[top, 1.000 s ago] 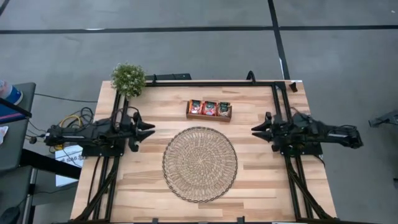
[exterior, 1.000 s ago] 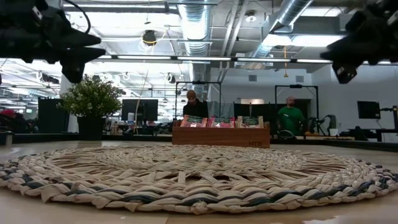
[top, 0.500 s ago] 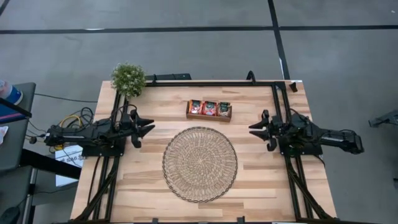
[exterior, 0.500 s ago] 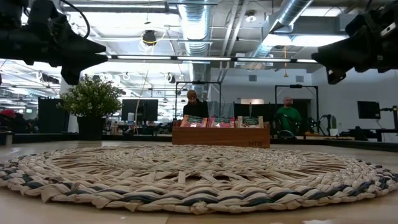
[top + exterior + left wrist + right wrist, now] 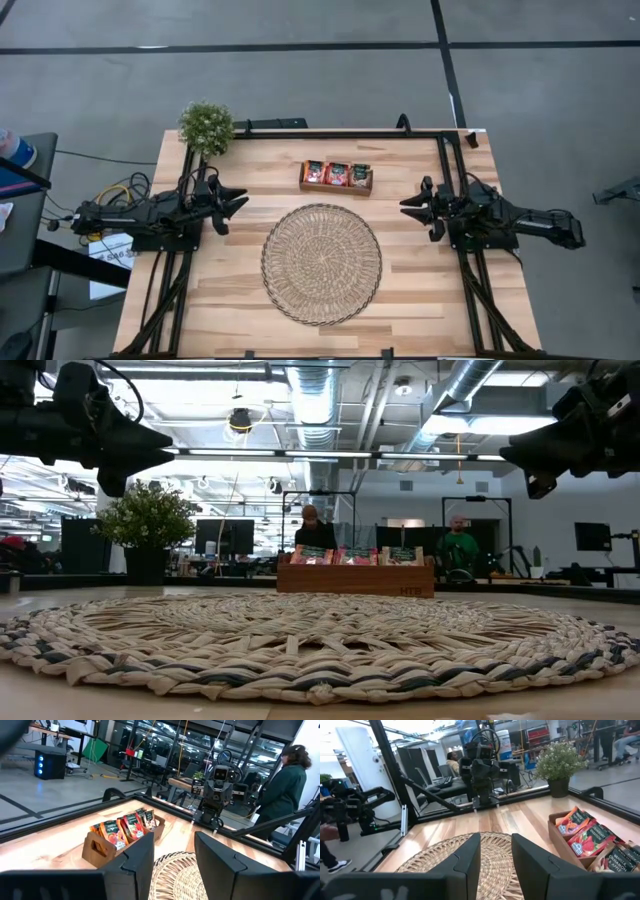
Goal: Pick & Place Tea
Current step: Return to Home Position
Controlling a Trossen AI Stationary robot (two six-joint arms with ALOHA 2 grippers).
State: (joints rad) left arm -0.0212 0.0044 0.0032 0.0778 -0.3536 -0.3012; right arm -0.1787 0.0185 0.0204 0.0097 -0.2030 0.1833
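Observation:
The tea sachets [image 5: 337,173], mostly red-orange with dark centre marks, stand upright in a small brown wooden tray [image 5: 336,190] at the far middle of the table. They also show in the left wrist view [image 5: 125,827] and the right wrist view [image 5: 585,837]. My left gripper [image 5: 243,201] hovers open above the table's left part, left of the tray. My right gripper [image 5: 403,207] hovers open on the right, pointing toward the centre. Both are raised well above the tabletop in the low view, the left gripper [image 5: 165,448] and the right gripper [image 5: 510,452].
A round woven straw mat [image 5: 321,263] lies flat at the table's centre, between the grippers and nearer than the tray. A small potted plant [image 5: 206,126] stands at the far left corner. Black frame rails run along both sides. People stand in the room beyond [image 5: 308,525].
Both grippers have moved a little toward the table's centre. In the low view the left gripper has turned slightly, staying nearly level, and the right gripper has shifted inward. The sachets, tray and mat have stayed where they were.

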